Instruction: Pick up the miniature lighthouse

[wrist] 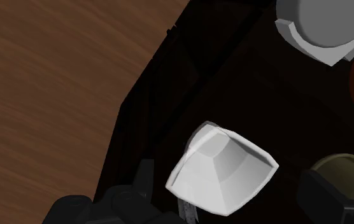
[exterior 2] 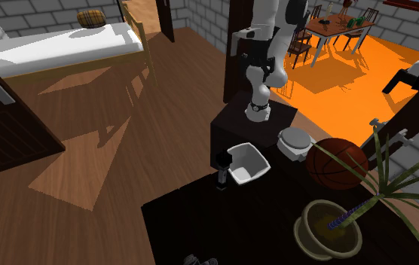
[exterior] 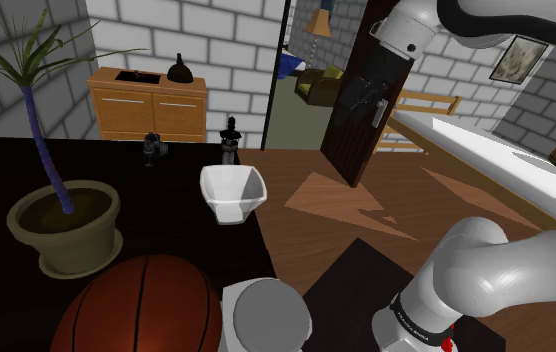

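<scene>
Listing by view. Shoulder: lighthouse, small, dark, upright at centre frame on table, just behind bowl; so crowded on the near side, probably best taken from above. Second exterior: lighthouse at centre, just beside bowl, close to table edge. Wrist: gripper high and off to the side of bowl, fingers spread wide, clasping nothing, evidently readied for a grasp; aim judged on bowl, not lighthouse.

you'll find the basketball cut off by the shoulder view's bottom edge, and the miniature lighthouse too dark and small for any detail.
</scene>
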`<state>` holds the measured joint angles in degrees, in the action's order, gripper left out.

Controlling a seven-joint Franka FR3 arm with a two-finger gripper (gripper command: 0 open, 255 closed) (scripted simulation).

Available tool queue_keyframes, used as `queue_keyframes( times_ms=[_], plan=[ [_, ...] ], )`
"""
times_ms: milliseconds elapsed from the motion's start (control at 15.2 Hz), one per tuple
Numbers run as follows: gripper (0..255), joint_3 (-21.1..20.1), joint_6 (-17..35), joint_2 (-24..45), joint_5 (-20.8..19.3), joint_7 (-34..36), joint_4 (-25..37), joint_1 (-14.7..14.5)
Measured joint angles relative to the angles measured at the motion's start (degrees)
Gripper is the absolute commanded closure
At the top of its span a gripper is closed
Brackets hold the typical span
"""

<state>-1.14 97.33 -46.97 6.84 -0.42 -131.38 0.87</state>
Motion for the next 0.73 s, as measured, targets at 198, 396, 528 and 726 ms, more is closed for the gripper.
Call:
queue_keyframes(
  times_ms=[198, 396, 528, 726],
  plan=[
    [0, -0.8, 2.1, 2.0, -0.3, 0.4, 0.0, 0.1],
    [0, -2.8, 6.7, 6.3, -0.9, 1.7, 0.2, 0.4],
    [0, -4.0, 10.2, 10.8, -1.7, 2.5, 1.5, 0.7],
    [0, -6.2, 14.5, 16.2, -3.1, 4.5, 3.0, 1.2]
  ],
)
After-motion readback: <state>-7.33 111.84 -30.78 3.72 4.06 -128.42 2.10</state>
